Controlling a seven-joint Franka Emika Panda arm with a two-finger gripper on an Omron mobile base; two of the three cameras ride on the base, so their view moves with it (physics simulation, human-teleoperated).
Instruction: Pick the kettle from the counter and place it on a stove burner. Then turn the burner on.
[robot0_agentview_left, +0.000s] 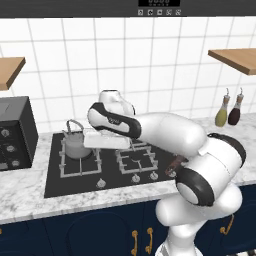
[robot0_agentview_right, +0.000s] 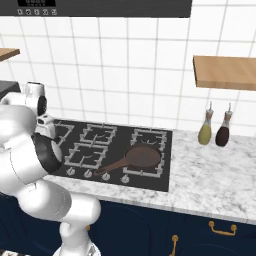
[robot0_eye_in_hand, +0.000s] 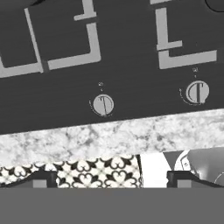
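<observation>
Two stove knobs face you in the hand view, one (robot0_eye_in_hand: 103, 105) near the middle and another (robot0_eye_in_hand: 197, 92) to its right, above the marble counter (robot0_eye_in_hand: 109, 138) edge. Your gripper (robot0_eye_in_hand: 111, 178) has its fingertips spread wide, holding nothing. The kettle (robot0_agentview_left: 76, 141) sits on the left burner (robot0_agentview_left: 79, 159).

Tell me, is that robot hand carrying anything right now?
No. The gripper is open with nothing between its fingertips; the kettle sits on the stove.
</observation>
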